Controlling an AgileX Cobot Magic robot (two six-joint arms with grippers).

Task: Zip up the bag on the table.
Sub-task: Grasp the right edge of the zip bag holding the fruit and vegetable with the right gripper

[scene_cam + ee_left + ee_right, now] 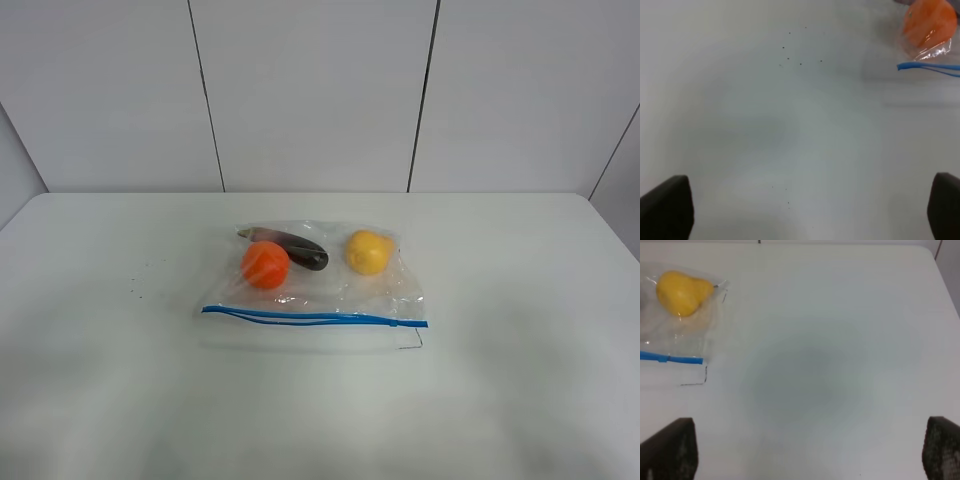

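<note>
**Near side of the bag (315, 275):** bare table (100, 400), over which both of your tools hang. The left gripper (805, 210) has its fingers spread wide, with nothing between them and nothing touched; the right gripper (805, 450) is spread likewise and empty. Neither arm enters the high view, so judge both to stand well apart from the bag.

**Near edge of the bag:** the blue zipper strip (315, 318), its long axis running from the bag's left end to its right end, crosswise to your reach. The strip parts into two lines toward the bag's left end; it joins at a small thickening, probably the slider (393, 322), close to the bag's right end. From this, judge the mouth open along most of its length.

Your left wrist view catches the bag's left corner with the orange fruit and the strip's tip; your right wrist view catches the right corner with the slider. Each arm therefore lies off its own end of the bag, and the right seems the nearer to the slider.

**Deeper in the bag:** an orange fruit (265, 264) toward the left end; a dark purple aubergine (295, 249) just behind it, apparently touching; a yellow fruit (368, 251) apart, toward the right end.
</note>
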